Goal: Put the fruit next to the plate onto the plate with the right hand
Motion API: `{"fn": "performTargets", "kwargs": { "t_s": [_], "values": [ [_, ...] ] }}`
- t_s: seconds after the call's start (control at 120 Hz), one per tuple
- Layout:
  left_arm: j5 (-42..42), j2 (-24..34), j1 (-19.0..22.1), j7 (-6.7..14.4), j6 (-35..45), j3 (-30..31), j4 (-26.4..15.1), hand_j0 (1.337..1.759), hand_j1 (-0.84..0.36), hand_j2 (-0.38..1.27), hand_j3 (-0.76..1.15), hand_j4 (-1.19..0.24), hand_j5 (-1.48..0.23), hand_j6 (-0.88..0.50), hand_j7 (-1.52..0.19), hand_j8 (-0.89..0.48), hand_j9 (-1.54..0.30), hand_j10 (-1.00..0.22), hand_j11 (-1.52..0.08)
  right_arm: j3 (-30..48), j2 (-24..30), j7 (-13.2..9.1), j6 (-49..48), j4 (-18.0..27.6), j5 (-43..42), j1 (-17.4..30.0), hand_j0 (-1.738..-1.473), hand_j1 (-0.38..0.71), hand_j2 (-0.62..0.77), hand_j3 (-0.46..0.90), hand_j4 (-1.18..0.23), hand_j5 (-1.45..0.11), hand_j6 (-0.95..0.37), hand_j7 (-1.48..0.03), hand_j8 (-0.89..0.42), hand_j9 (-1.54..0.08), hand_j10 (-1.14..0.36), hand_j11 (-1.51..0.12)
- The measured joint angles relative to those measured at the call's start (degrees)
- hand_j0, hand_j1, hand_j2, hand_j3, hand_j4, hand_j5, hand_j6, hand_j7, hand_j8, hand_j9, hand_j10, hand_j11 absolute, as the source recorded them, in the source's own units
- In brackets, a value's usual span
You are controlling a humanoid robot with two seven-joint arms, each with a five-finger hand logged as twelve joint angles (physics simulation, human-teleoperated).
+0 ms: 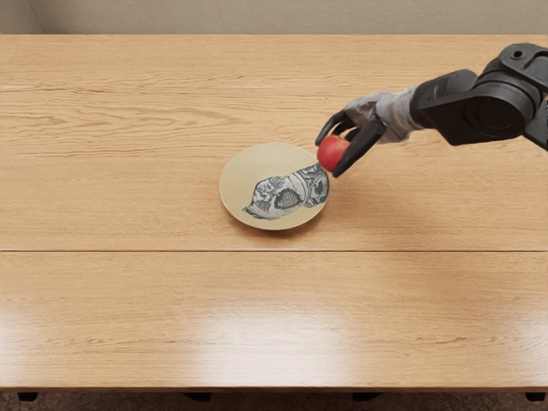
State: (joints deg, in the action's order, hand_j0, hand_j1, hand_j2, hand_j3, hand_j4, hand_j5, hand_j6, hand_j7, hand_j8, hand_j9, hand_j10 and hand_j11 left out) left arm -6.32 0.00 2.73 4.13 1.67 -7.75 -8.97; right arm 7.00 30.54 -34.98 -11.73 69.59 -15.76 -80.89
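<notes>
Carrying step: fruit held at the plate's right rim.
The right hand (358, 127) has its fingers curled around the red fruit (330, 152), over the plate (250, 171) edge; next it likely needs a short move left, then a release.

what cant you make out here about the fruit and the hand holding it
- Head view: the red fruit is partly covered by fingers of the right hand, so its kind is unclear.
- Head view: whether the red fruit touches the plate rim or hangs above it cannot be told.
- Head view: right arm cut off by the right edge; left arm out of view.
</notes>
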Motion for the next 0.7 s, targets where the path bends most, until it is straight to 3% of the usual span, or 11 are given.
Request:
{"fn": "performTargets", "kwargs": {
  "t_s": [0.333, 0.492, 0.7],
  "values": [
    [0.0, 0.0, 0.0, 0.0, 0.0, 0.0, 0.0, 1.658, 0.07, 0.05, 0.0, -0.23, -0.3, -0.23, -0.3, -0.23, -0.3, -0.23, -0.3, 1.74, -7.75, 0.02, 2.6, 0.31, 2.33, -1.15, -1.648, 0.31, 0.18, 0.0, -0.53, -1.05, -0.28, -1.04, -0.33, -1.05, -0.62, -1.06],
    [0.0, 0.0, 0.0, 0.0, 0.0, 0.0, 0.0, 1.658, 0.07, 0.05, 0.0, -0.23, -0.3, -0.23, -0.3, -0.23, -0.3, -0.23, -0.3, 1.88, -12.69, 0.0, 3.57, -3.27, 0.96, 0.91, -1.647, 0.27, 0.09, 0.0, -0.55, -1.05, -0.29, -1.04, -0.35, -1.06, -0.64, -1.07],
    [0.0, 0.0, 0.0, 0.0, 0.0, 0.0, 0.0, 1.658, 0.07, 0.05, 0.0, -0.23, -0.3, -0.23, -0.3, -0.23, -0.3, -0.23, -0.3, 1.96, -15.29, -0.03, 3.76, -6.05, -0.15, 2.69, -1.646, 0.3, 0.16, 0.0, -0.54, -1.03, -0.29, -1.04, -0.34, -1.05, -0.64, -1.06]
  ]
}}
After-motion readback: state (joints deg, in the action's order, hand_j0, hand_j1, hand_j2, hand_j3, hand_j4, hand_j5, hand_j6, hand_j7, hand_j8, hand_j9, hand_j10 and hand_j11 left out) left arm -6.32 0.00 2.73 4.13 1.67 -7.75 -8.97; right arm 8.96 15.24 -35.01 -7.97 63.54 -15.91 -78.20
